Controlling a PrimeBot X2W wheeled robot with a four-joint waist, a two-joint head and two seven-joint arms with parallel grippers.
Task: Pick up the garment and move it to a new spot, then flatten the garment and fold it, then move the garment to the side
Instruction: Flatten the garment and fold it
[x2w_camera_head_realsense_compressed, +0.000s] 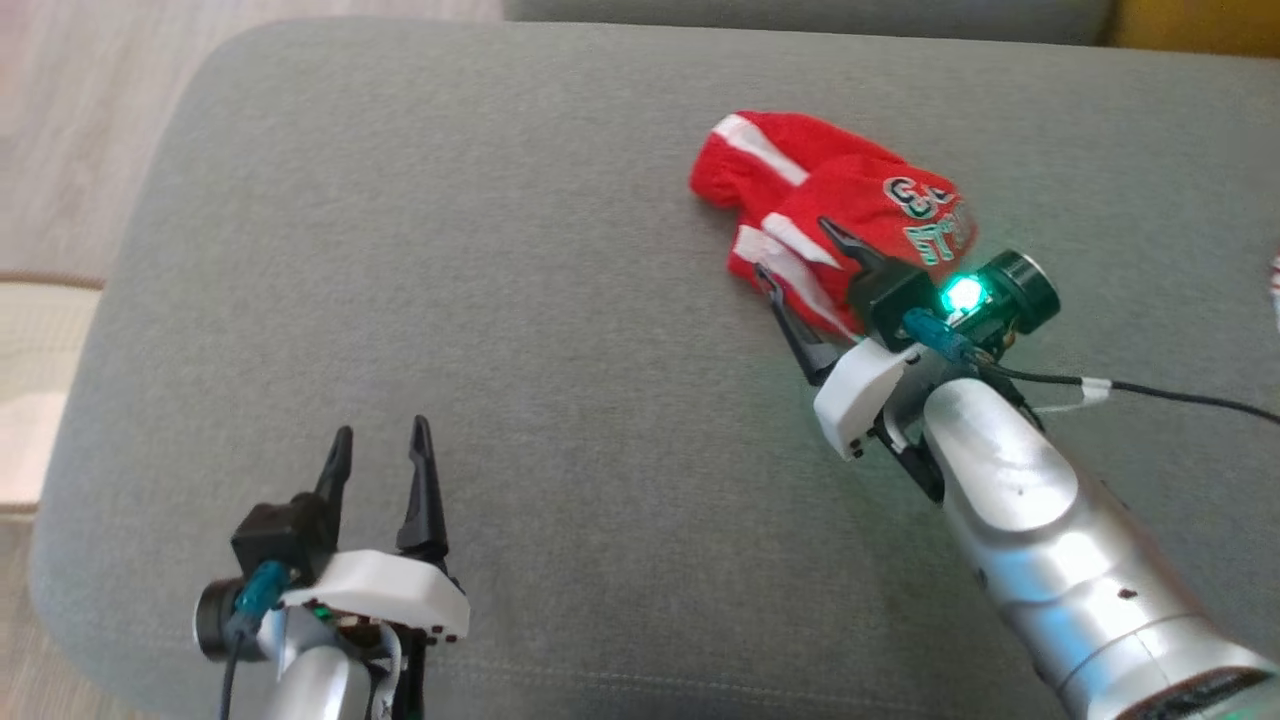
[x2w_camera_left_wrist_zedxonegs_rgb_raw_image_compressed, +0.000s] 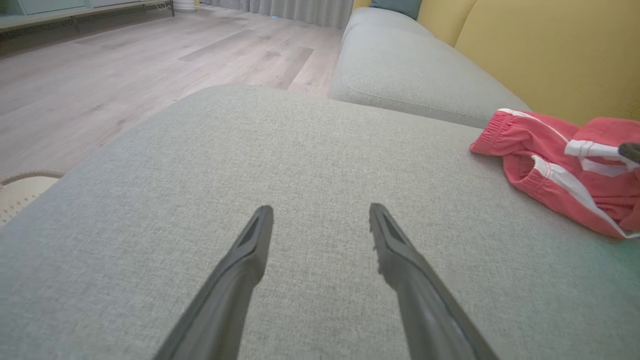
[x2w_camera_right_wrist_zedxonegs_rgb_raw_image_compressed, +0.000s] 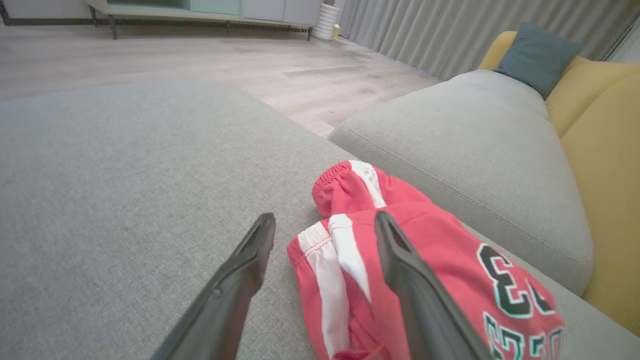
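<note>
The work stood at its first step, the pick-up: the red shorts, white-striped and numbered 33, lay crumpled and unfolded on the grey seat cushion, and nothing held them.

The right gripper had its jaws spread wide and empty, poised at the near edge of the heap. In the right wrist view, one finger crossed over the red cloth. The other stood over bare cushion just beside a striped hem, so that this hem lay between the two jaws. The elastic waistband bunched a little beyond the fingertips. Whether the fingertips touched the fabric could not be told from these views.

The left gripper also had its jaws parted and held nothing. It hung over open cushion, with the shorts well off to the side of its fingers and only bare grey weave ahead of them.

As a judgement, the next move called for the right jaws to sink onto the striped hem and close on a real fold of it, deep enough that the soft knit would not slip out, yet without pinching the cushion cover beneath. The heap would probably trail and unfurl on lifting, so the lift needed height before any carry. The bare stretch ahead of the left jaws looked the natural new spot.
</note>
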